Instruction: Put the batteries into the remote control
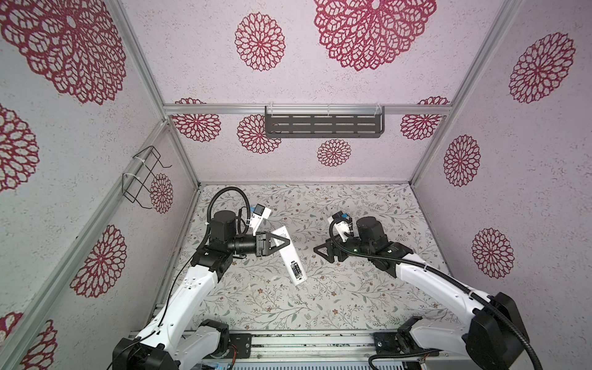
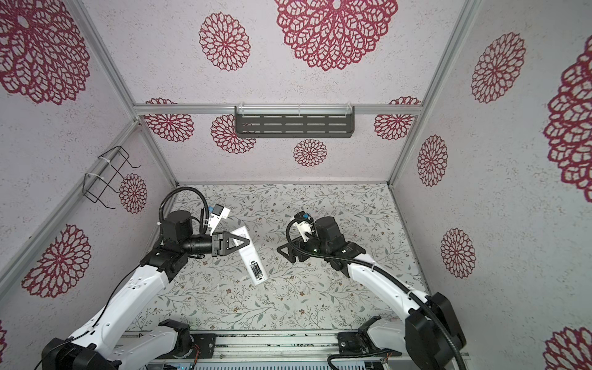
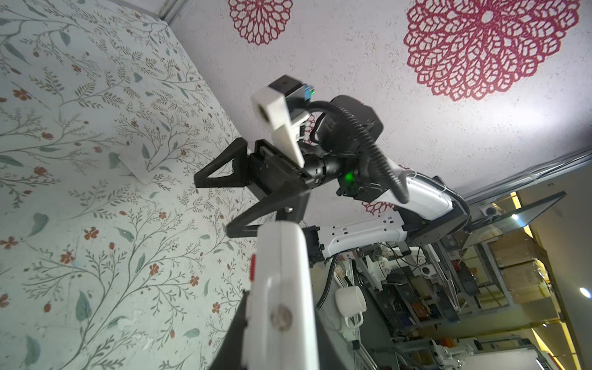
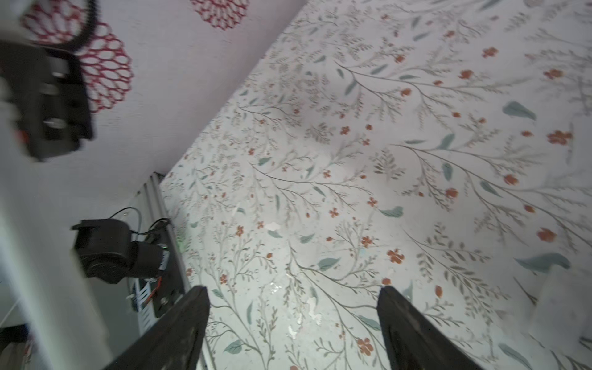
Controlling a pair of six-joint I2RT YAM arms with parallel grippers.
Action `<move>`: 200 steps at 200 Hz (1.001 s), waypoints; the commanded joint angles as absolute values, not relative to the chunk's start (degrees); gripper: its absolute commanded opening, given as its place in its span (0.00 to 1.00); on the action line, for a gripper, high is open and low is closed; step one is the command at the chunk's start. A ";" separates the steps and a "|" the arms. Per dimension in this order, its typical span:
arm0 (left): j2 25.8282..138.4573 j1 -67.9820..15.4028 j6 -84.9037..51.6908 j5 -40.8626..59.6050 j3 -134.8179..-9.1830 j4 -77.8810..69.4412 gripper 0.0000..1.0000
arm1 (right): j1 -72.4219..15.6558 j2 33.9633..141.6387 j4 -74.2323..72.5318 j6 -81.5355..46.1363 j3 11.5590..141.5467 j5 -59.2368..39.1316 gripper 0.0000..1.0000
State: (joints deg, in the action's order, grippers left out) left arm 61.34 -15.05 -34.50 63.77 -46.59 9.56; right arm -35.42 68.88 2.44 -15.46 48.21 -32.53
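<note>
The remote control is a slim white bar held slanting above the floral table, with my left gripper shut on its upper half. Near its lower end an open dark bay faces up; dark batteries seem to lie in it, too small to count. In the left wrist view the remote fills the foreground between my fingers. My right gripper hangs open to the right of the remote, with nothing between its fingers.
A grey slotted shelf hangs on the back wall and a wire rack on the left wall. A small pale flat piece lies on the table. A metal rail runs along the front edge.
</note>
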 commanded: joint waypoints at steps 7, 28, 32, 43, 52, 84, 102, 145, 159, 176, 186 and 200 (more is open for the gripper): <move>61.92 -15.92 -29.98 64.51 -47.81 13.45 0.00 | -39.02 67.17 0.70 -11.38 49.99 -40.69 0.88; 62.01 -16.26 -29.95 64.69 -47.90 13.37 0.00 | -42.47 68.05 1.67 -10.14 51.18 -39.05 0.89; 62.00 -16.28 -29.89 64.69 -47.90 13.36 0.00 | -42.89 68.33 1.67 -10.12 51.36 -38.88 0.89; 61.96 -16.43 -29.80 64.69 -47.99 13.35 0.00 | -43.88 69.01 1.48 -10.07 51.87 -38.27 0.89; 61.96 -16.48 -29.80 64.73 -47.99 13.36 0.00 | -44.50 69.72 1.67 -10.02 52.31 -38.08 0.88; 62.02 -16.57 -29.71 64.65 -47.93 13.36 0.00 | -46.59 70.83 0.15 -10.62 52.88 -37.97 0.88; 61.83 -16.55 -29.71 64.51 -47.96 13.29 0.00 | -47.30 71.45 -0.51 -11.05 52.90 -37.48 0.87; 61.84 -16.57 -29.70 63.90 -48.08 13.25 0.00 | -48.70 73.19 -1.91 -11.72 53.33 -37.55 0.84; 61.94 -16.60 -29.71 63.81 -48.08 13.14 0.00 | -49.16 73.61 -2.57 -12.03 53.44 -37.40 0.83; 61.98 -16.57 -29.62 63.59 -48.08 13.18 0.00 | -49.33 73.83 -3.90 -12.71 53.18 -37.41 0.80; 62.05 -16.60 -29.63 63.54 -48.08 13.18 0.00 | -49.39 73.99 -4.43 -13.04 53.09 -37.40 0.77; 62.05 -16.57 -29.64 63.37 -48.08 13.27 0.00 | -49.45 74.20 -5.12 -13.40 53.09 -37.74 0.75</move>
